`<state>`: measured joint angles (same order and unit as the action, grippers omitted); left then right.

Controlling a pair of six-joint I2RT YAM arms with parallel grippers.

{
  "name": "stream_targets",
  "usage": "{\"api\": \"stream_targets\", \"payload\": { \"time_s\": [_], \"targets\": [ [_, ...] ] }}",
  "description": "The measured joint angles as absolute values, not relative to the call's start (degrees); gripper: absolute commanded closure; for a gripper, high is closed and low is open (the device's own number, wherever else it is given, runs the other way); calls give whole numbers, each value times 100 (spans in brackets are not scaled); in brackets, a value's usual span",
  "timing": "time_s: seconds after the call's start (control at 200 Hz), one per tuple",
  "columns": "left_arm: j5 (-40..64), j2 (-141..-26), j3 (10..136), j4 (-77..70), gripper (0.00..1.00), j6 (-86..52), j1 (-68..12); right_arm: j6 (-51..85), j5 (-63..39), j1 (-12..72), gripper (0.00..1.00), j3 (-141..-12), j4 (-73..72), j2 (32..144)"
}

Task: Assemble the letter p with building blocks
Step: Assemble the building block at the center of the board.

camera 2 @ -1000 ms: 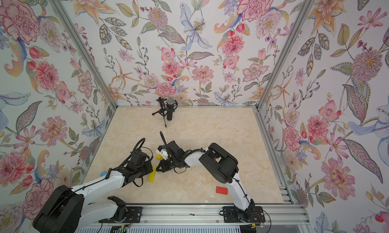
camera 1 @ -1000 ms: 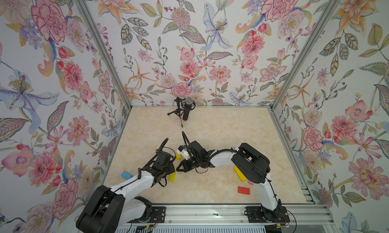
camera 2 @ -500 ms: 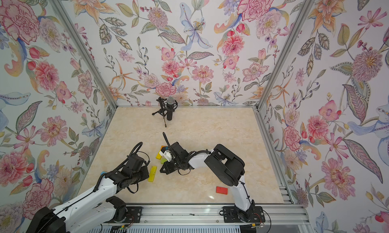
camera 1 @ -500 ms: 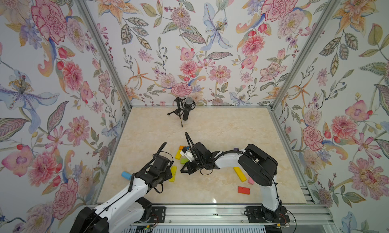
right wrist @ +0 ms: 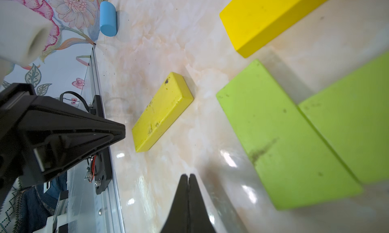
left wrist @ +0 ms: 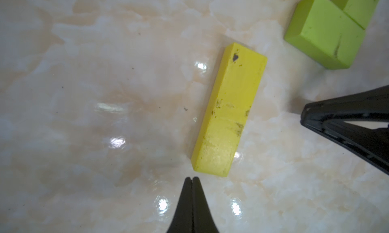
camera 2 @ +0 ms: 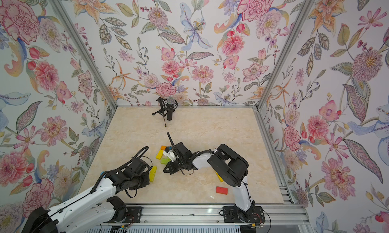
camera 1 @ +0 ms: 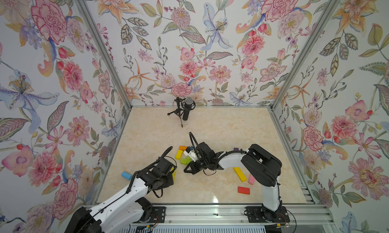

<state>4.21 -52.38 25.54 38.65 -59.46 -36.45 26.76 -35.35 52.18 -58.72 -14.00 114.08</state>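
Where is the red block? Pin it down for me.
In both top views the red block lies flat on the table, front right, beside the right arm's base, just in front of the pink block and a long yellow block, touching neither.

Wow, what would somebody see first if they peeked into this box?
The giant pink and orange flowers on the walls all around grab you first. Next come two black-and-white robot arms, the left arm and the right arm, reaching in from the near edge. Between them lie a bright yellow block and lime green blocks, with a microphone standing at the back.
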Motion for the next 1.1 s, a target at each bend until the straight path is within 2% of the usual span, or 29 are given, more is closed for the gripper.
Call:
{"api": "stream_targets", "payload": {
  "time_s": [0.325, 0.731, 1.101],
  "targets": [
    [624, -5511, 2488, 3632, 100, -6060, -4005, 2670, -3535, 4925, 100, -5518, -1483, 11249],
    [534, -5494, 2071, 2781, 100, -6370, -4016, 2523, -3415, 4641, 100, -5013, -1413, 10370],
    [209, -5186, 1900, 2729, 100, -6563, -4014, 2405, -3293, 4355, 100, -4788, -1199, 10079]
  ]
}}
